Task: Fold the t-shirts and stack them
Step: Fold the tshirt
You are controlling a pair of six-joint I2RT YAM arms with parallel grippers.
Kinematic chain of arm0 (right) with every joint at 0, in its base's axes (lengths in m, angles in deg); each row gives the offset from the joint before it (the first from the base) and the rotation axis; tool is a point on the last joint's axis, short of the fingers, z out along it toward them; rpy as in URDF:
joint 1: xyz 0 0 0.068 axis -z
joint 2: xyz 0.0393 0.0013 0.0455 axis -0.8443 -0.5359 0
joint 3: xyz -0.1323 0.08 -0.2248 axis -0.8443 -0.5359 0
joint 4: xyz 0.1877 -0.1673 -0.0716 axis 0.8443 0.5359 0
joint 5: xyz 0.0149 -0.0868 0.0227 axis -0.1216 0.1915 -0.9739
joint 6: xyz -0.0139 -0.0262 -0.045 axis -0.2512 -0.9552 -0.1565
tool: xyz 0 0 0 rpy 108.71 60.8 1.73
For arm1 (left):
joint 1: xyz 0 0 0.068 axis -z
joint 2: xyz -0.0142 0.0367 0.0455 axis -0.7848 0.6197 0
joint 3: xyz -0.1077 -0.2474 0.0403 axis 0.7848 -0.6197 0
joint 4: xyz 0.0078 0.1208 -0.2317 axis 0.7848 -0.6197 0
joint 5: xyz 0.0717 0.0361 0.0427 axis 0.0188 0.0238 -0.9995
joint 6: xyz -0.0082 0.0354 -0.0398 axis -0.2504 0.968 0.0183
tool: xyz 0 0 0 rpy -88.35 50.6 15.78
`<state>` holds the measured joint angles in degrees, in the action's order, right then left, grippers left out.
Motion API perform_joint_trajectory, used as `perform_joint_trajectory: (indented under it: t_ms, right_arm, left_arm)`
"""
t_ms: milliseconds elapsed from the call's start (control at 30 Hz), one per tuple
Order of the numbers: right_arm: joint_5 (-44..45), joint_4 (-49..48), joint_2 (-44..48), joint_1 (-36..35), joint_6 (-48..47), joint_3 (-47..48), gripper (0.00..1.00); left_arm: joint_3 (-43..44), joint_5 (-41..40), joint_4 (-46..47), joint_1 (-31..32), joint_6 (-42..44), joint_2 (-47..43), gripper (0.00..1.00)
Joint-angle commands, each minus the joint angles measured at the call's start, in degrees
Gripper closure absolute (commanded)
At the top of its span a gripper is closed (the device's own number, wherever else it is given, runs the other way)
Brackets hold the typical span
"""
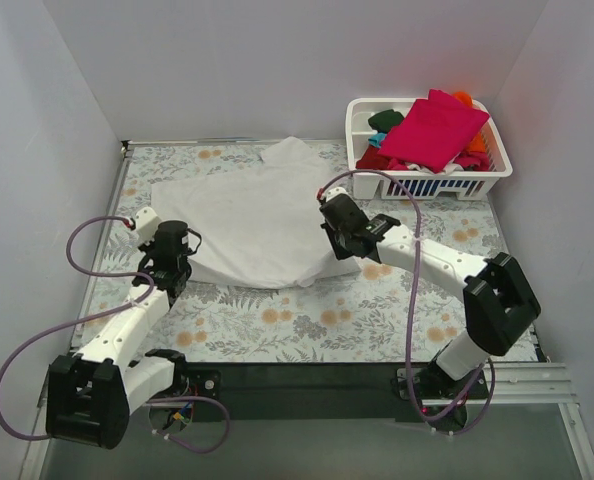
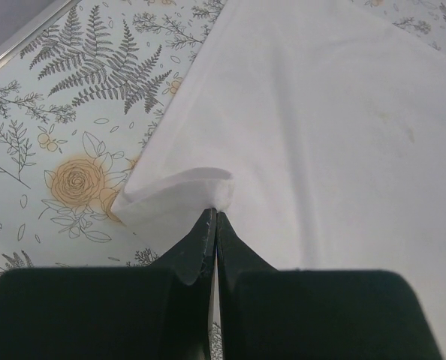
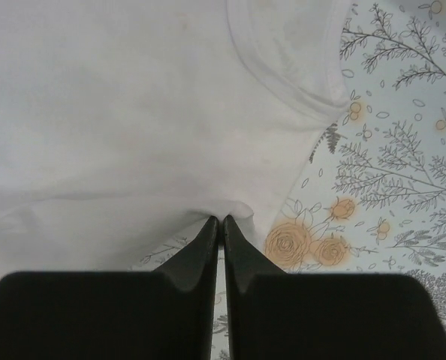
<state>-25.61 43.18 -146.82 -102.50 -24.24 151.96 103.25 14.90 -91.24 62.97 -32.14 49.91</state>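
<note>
My left gripper (image 2: 215, 215) is pinched tight on the white shirt (image 1: 252, 215) at its near-left edge. The tips meet w/ a thin bit of cloth between them. Just past the tips the hem curls up in a small raised fold, and floral table (image 1: 277, 320) shows to the left of it.

The rest of the shirt lies mostly flat across the middle of the table, between both arms. A bump sticks out at its far edge. It's maybe a sleeve; from above I can't tell.

My right gripper (image 3: 223, 219) is likewise closed on the shirt, at the near-right edge. The cloth there draws into a shallow crease toward the tips. In the wrist view the shirt's neckline lies just beyond and to the right, flat on the table.

At the far right corner sits a white basket (image 1: 357, 125), near the shirt's far-right edge. It holds more shirts in a heap: a magenta shirt (image 1: 432, 128) draped on top, a red shirt (image 1: 377, 158) under it at the front left, a dark green shirt (image 1: 385, 120) at the back left, and a bit of orange shirt (image 1: 464, 98) at the back right.
</note>
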Motion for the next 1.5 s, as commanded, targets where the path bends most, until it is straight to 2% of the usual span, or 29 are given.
perform_joint_trajectory:
  t_ms: [0, 133, 433, 933, 1467]
  right_arm:
    - [-0.9, -0.1, -4.2, 2.7, -3.9, 5.5, 0.99]
    - [-2.4, -0.1, -11.1, 4.5, -5.8, 13.4, 0.99]
    - [-5.7, 0.9, -23.2, 8.7, -8.9, 27.3, 0.99]
    - [-7.9, 7.1, -36.0, 12.0, -12.2, 48.5, 0.99]
    - [-9.6, 8.7, -43.0, 14.6, -12.3, 55.1, 0.99]
  left_arm:
    - [1.9, 2.5, 4.2, -3.3, 2.6, 1.8, 1.00]
    - [3.5, 4.4, 5.5, -5.0, 3.4, 6.8, 1.00]
    - [6.6, 6.2, 6.9, -8.6, 5.3, 12.1, 1.00]
    - [11.1, 8.7, 8.2, -14.9, 7.0, 21.8, 1.00]
    - [17.3, 10.6, 8.8, -17.1, 9.8, 30.0, 1.00]
